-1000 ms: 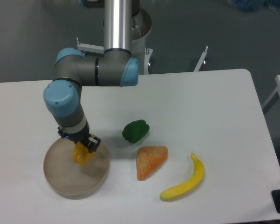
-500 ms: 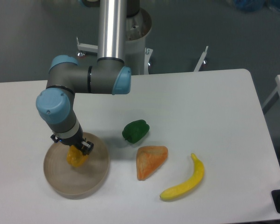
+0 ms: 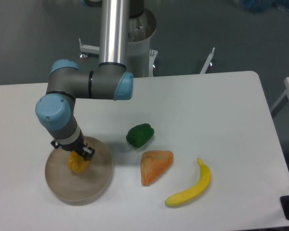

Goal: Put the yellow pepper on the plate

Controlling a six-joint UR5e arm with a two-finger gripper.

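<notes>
Now the fingers were clenched on the yellow pepper, holding it by its top, with the pepper low over or resting on the plate; contact with the plate surface could not be confirmed from this view. Compared with a second earlier, the fingers and pepper had shifted from the plate's right-hand part toward its middle and dropped a little lower; over the last half second the shift was very small, so the move looked nearly finished. The wrist and blue-capped elbow joint had swung the same way, leftward over the plate. For the task this meant the carry was essentially done: the pepper sat inside the plate's rim, and what remained was probably letting go and lifting clear.

Off the plate, nothing else had moved. The green pepper lay on the worktop to the right of the plate and a bit farther back, apart from it. The orange wedge-shaped toy lay right of the plate, just in front of the green pepper. The banana lay farther right again, well apart from the plate.

No brand, label or readable writing was visible on the arm, the toys or the plate.
</notes>
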